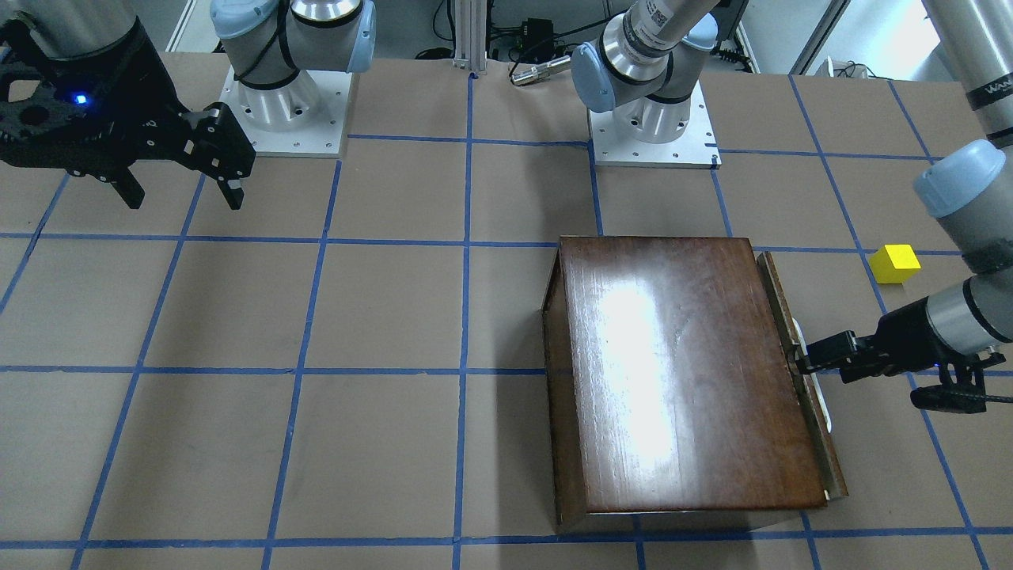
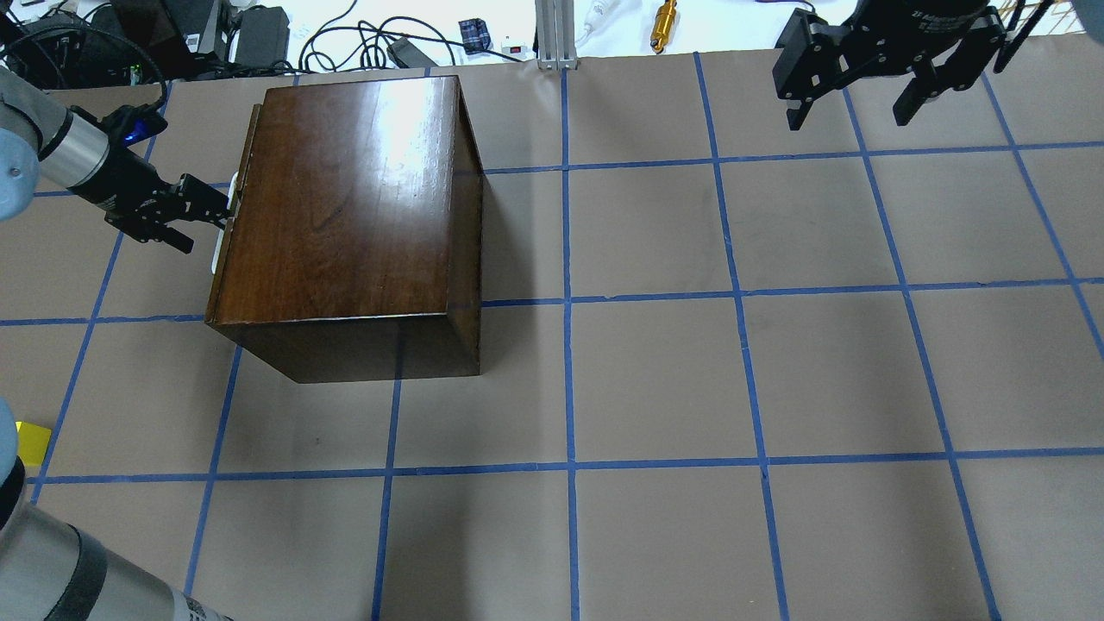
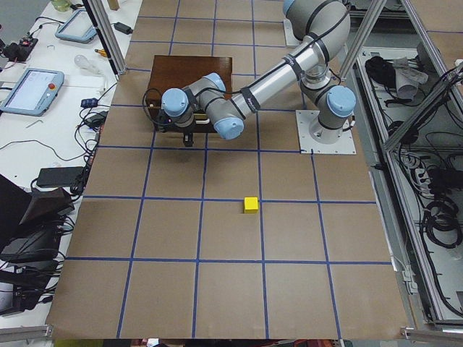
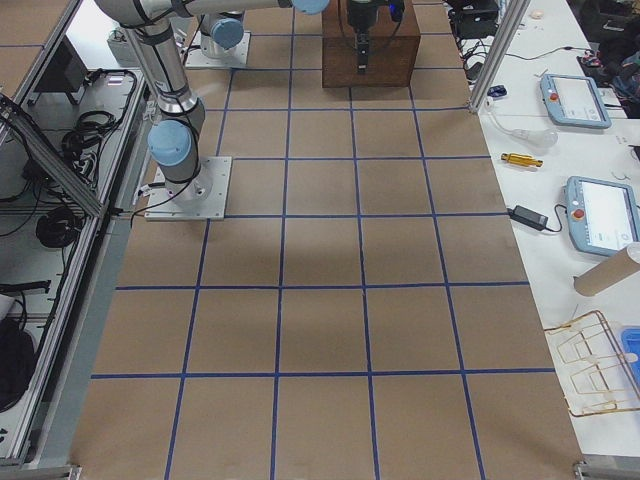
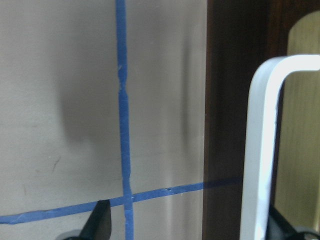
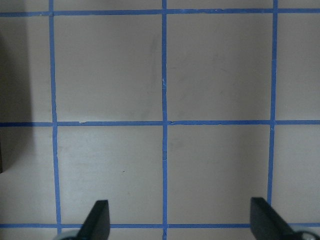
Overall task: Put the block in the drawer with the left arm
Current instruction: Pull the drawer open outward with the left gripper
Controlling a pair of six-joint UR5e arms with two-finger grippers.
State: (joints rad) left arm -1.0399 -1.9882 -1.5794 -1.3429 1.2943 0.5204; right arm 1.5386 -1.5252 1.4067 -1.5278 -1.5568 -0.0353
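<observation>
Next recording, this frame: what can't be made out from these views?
1. Inside of the pale-wood, dark-fronted drawer: hidden under the glossy dark-brown wooden cabinet in every view.
2. The small bright yellow cube block: overhead view, partly covered by the silver-grey left arm.
3. Whether the open left claw touches the white curved handle: left wrist view blurred, handle covers one fingertip.

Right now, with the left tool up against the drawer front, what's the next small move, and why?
Probably pull the drawer open by the white handle, with the left tool still open. Its fingers stand apart with the handle between them, the drawer looks barely open if at all, and the block lies off to the side, ungrasped.
</observation>
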